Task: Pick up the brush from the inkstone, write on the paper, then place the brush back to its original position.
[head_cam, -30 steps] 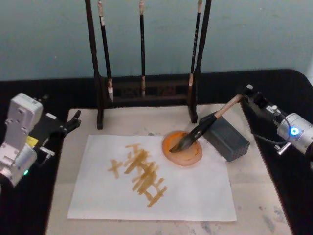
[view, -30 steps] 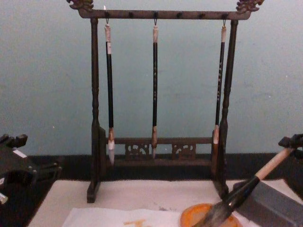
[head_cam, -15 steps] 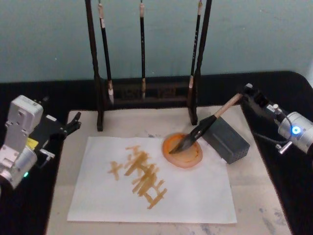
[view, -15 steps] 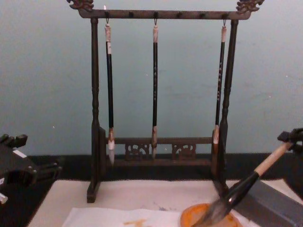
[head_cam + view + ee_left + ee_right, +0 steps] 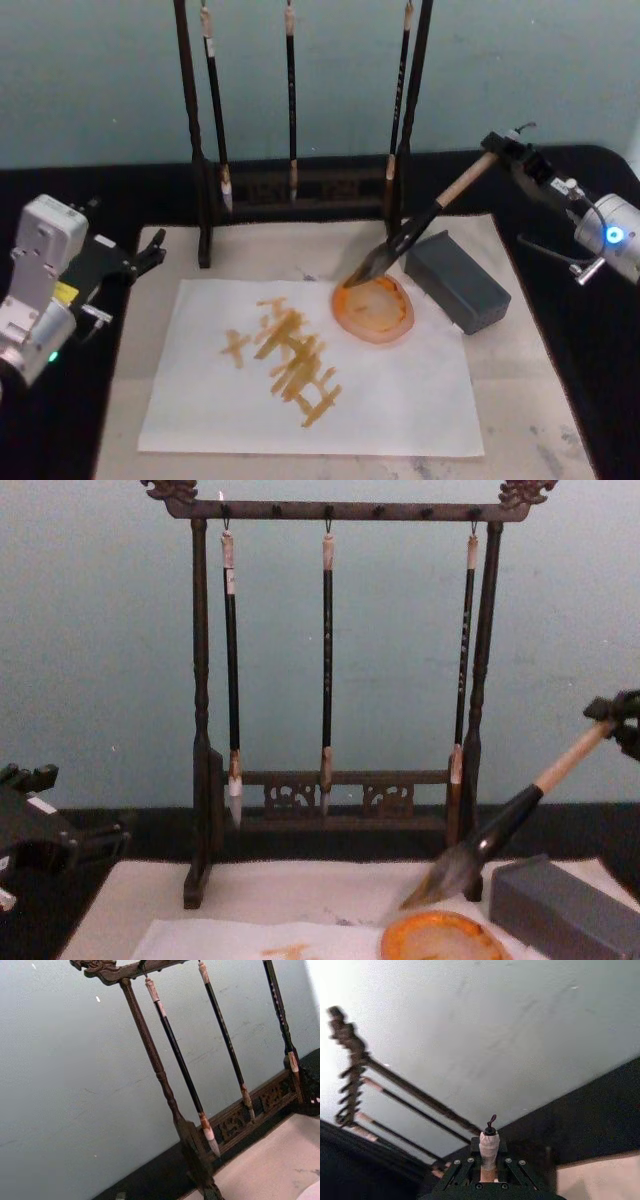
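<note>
Brush [image 5: 423, 222]: pinched at its tan top by right pincer [image 5: 494, 154], tilted, tip just above dish [image 5: 375, 312]. We judge: carry slowly to paper [image 5: 400, 400], avoiding drips. Left pincer [image 5: 150, 250] parked at surface's left.

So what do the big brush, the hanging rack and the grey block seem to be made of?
The brush in the right gripper: pale matte upper handle, probably wood or bamboo; smooth black lower section, perhaps lacquer or horn; soft hair tip. The rack: dark carved wood, judging by its turned posts and fretwork. The grey block: matte, sharp-edged, stone-like, though it could be plastic.
</note>
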Controlling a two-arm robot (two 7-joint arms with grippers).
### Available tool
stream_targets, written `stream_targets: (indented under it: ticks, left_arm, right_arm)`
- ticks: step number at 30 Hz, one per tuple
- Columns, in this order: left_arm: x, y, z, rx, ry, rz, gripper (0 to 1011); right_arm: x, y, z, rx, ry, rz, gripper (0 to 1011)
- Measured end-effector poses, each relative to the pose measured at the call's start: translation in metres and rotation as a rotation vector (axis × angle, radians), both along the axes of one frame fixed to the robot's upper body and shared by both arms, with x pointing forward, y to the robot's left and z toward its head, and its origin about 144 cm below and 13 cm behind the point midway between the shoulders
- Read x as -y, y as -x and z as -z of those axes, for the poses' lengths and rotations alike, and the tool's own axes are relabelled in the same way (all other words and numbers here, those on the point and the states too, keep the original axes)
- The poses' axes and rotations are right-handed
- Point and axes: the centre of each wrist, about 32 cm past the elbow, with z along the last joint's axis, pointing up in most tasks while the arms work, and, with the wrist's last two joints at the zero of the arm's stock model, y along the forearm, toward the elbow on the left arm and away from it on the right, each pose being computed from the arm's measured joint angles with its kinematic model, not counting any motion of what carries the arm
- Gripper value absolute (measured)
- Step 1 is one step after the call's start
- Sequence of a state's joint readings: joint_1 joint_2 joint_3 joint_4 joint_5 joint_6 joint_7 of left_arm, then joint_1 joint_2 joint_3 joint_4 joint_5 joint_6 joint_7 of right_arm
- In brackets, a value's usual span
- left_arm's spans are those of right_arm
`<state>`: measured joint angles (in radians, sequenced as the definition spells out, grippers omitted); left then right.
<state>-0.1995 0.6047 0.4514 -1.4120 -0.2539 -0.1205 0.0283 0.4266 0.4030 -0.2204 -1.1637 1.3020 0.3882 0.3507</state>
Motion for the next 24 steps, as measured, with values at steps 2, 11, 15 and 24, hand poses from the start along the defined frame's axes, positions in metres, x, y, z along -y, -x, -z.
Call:
stream_targets:
  ticks: [2, 11, 15, 24]
  left_arm:
    - [0.000, 0.000, 0.000, 0.000, 0.000, 0.000, 1010]
    - [0.000, 0.000, 0.000, 0.000, 0.000, 0.000, 1010]
    - [0.000, 0.000, 0.000, 0.000, 0.000, 0.000, 1010]
    - [0.000, 0.000, 0.000, 0.000, 0.000, 0.000, 1010]
  right_arm:
    - [-0.002, 0.002, -0.005, 0.013, -0.005, -0.021, 169]
    - [-0.018, 0.018, -0.017, 0.117, 0.055, -0.100, 169]
    - [-0.030, 0.029, -0.021, 0.209, 0.141, -0.136, 169]
    - [-0.050, 0.041, -0.027, 0.318, 0.229, -0.218, 169]
